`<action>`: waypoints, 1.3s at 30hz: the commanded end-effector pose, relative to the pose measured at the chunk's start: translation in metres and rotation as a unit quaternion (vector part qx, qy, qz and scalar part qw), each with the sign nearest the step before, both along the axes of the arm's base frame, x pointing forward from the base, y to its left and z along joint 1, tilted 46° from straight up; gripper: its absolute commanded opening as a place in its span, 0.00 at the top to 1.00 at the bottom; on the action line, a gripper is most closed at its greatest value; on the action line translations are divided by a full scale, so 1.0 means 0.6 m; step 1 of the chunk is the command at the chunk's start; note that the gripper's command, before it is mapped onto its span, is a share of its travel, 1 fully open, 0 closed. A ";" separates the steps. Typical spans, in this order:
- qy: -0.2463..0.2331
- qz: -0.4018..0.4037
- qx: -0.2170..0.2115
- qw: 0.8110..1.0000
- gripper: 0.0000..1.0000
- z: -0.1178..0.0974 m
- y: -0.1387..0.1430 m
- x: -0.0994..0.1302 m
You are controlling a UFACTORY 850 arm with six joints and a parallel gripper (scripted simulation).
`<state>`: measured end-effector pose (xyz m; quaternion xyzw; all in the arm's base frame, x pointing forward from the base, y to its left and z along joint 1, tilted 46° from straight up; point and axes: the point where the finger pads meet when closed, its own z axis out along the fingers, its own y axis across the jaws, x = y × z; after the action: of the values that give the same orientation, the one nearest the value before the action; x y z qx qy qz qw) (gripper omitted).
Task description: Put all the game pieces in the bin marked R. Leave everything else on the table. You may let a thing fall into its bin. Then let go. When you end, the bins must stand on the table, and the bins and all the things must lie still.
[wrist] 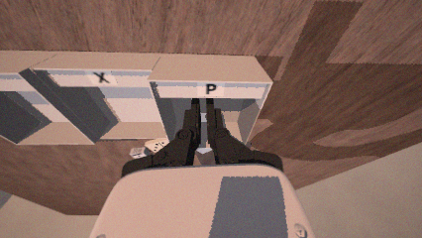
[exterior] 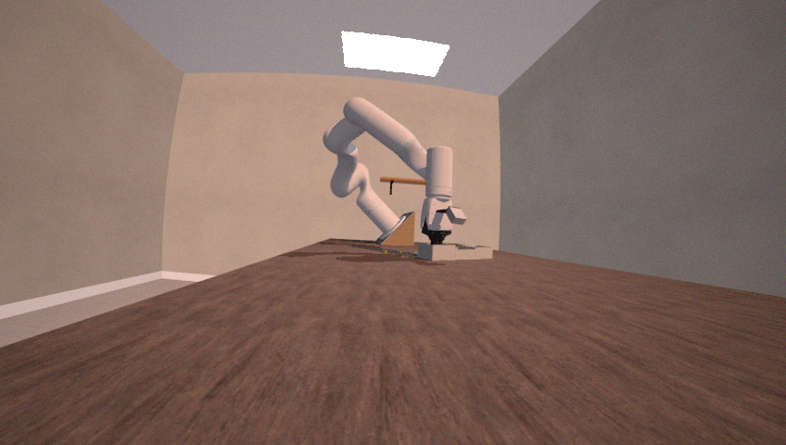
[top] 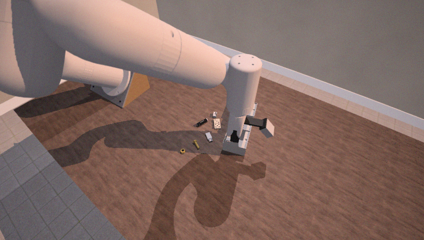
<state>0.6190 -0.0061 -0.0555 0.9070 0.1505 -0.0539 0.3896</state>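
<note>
My gripper [top: 234,137] hangs fingers-down over the bin marked P [wrist: 211,89], the end bin of a row, and is shut with a thin gap between the fingertips. I see nothing clearly held. A bin marked X [wrist: 101,77] stands beside it, and a third bin [wrist: 20,104] further along shows no label. A white domino [top: 217,123] and a small white die [top: 214,114] lie on the table next to the bins. They also show in the wrist view, the domino [wrist: 158,145] and the die [wrist: 137,152], just outside the bins.
A black marker-like stick [top: 202,122], a grey USB stick [top: 209,136], a yellow bolt [top: 196,144] and a yellow nut [top: 182,151] lie on the wood table left of the bins. The arm's base [top: 119,89] stands at the back left.
</note>
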 end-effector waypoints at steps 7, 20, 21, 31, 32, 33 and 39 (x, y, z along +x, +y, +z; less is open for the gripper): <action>-0.001 0.000 0.000 1.000 0.93 0.012 0.013 0.001; -0.001 0.000 0.000 1.000 0.93 0.029 0.031 0.000; -0.001 0.000 0.000 1.000 0.93 0.031 0.032 0.000; -0.001 0.000 0.000 1.000 0.93 0.069 0.072 -0.001; -0.001 0.000 0.000 1.000 0.93 0.069 0.072 -0.001; -0.001 0.000 0.000 1.000 0.93 0.069 0.072 -0.001; -0.001 0.000 0.000 1.000 0.93 0.039 0.100 -0.007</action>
<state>0.6160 0.0441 -0.0234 0.9070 0.1504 -0.0537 0.3896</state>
